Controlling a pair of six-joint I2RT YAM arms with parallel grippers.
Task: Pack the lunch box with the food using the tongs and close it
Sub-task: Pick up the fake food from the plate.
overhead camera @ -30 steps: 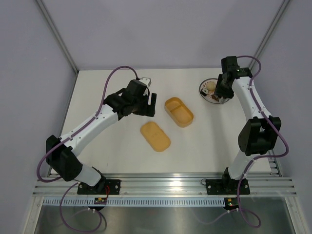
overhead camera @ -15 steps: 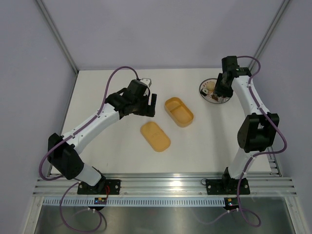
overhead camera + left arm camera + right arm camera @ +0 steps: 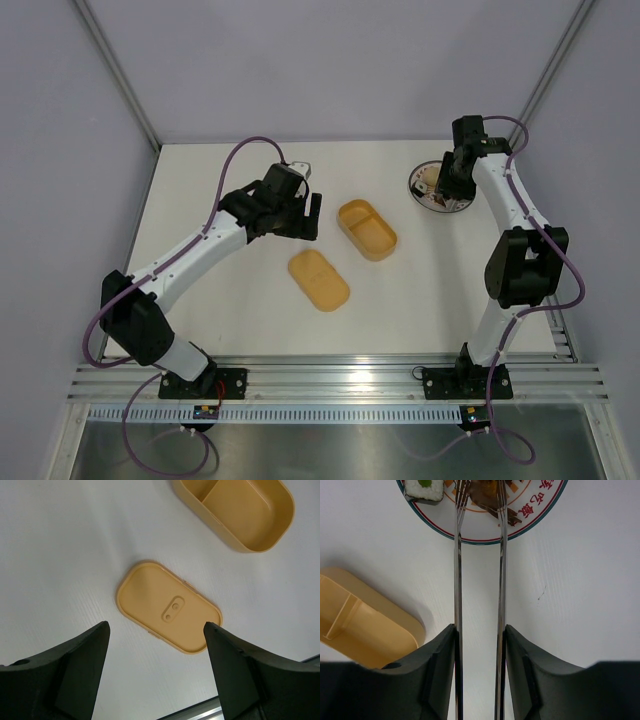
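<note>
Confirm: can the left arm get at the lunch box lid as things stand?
Probably yes. The left gripper hangs open close by the lid, which lies flat on the table, apart from the lunch box. Nothing stands between gripper and lid.

Left hand (image 3: 155, 626) hangs over the white bench (image 3: 65, 555), its two dark fingers (image 3: 80, 665) spread wide with nothing between them. The flat orange lid (image 3: 169, 607) lies on the bench, framed in the gap and tilted diagonally. The lunch box (image 3: 226, 534) sits uncovered at top right, divider (image 3: 209, 491) visible, near the lid but apart from it. A metal rail (image 3: 200, 713) shows at the bottom edge.
</note>
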